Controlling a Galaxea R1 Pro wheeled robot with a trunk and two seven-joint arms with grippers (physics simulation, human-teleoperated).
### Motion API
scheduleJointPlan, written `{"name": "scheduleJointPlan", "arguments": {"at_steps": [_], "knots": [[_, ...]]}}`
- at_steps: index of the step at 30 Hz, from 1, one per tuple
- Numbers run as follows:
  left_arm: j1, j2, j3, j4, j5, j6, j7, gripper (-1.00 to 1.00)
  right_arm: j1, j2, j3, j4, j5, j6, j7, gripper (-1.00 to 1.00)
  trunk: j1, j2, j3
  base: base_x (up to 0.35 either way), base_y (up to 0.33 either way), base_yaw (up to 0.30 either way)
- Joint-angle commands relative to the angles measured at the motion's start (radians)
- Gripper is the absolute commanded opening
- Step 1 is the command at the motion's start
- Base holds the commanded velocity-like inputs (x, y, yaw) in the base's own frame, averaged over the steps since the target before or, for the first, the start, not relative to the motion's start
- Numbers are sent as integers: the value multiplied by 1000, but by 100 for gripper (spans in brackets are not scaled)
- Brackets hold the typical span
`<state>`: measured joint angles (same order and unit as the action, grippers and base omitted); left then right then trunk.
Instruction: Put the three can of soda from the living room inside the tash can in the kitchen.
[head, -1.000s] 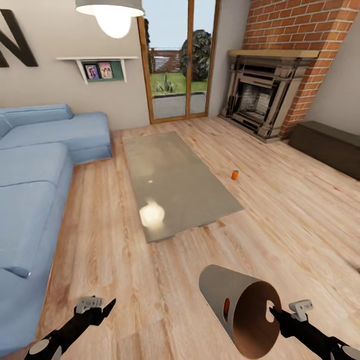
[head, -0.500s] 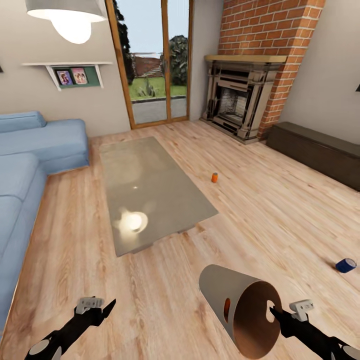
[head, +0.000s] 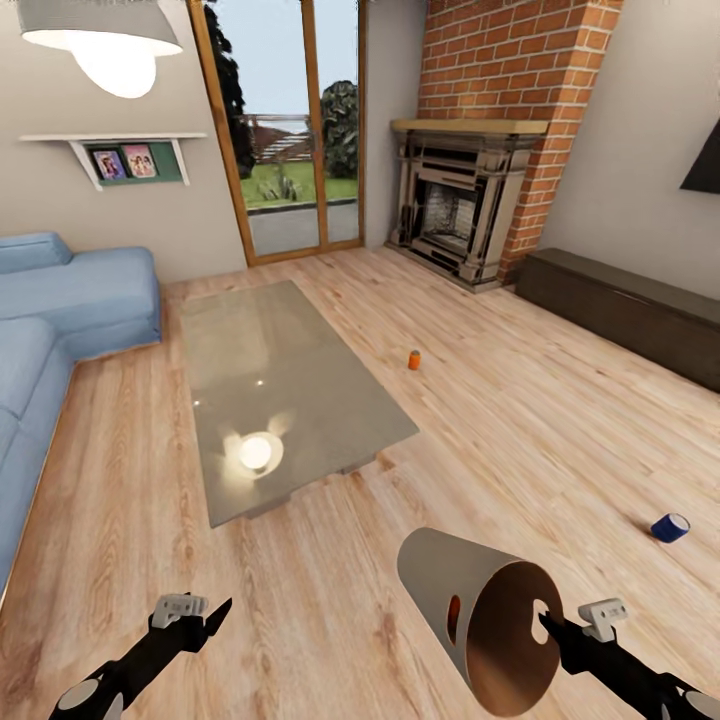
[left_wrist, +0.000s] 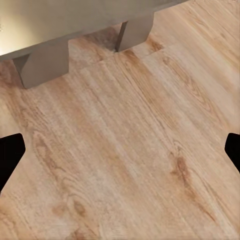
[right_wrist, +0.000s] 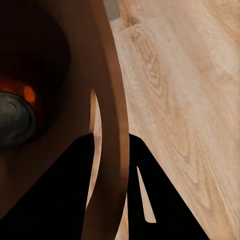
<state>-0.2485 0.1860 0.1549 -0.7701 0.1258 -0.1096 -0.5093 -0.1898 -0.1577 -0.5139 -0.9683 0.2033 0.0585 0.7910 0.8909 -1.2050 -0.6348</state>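
One orange soda can (head: 453, 611) already lies inside the pale-grey tapered bin w/ coppery-brown lining (head: 440, 575), which the right gripper (head: 545, 625) holds tipped on its side, fingers pinched on the rim, prob. to carry it to the cans. Left gripper (head: 205, 617) hangs w/ fingers apart, free to pick. Farther off on the wood-plank floor (head: 520, 420): dark-blue can (head: 669, 527) to the right, then a second orange can (head: 414, 360) just beside the glass-topped table (head: 280, 380).

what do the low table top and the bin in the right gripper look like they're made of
Table top: looks like glass, glossy; it mirrors the lamp as a bright spot. Bin: smooth matte pale grey outside, coppery brown inside with a soft sheen; perhaps painted metal or plastic, hard to tell in a render.
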Motion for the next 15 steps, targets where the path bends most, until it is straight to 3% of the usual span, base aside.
{"name": "scheduleJointPlan", "arguments": {"at_steps": [1, 6, 15], "knots": [[0, 0, 0, 0, 0, 0, 0, 100, 0, 0, -1, -1, -10, 3, 10, -100, 0, 0, 2, 1, -2, -3], [0, 0, 0, 0, 0, -1, 0, 100, 0, 1, -1, -1, -10, 3, 11, -100, 0, 0, 10, 0, -91, -1], [0, 0, 0, 0, 0, -1, 1, 100, 0, 5, 0, -1, -9, 1, 8, -100, 0, 0, 23, 0, -258, 0]]}}
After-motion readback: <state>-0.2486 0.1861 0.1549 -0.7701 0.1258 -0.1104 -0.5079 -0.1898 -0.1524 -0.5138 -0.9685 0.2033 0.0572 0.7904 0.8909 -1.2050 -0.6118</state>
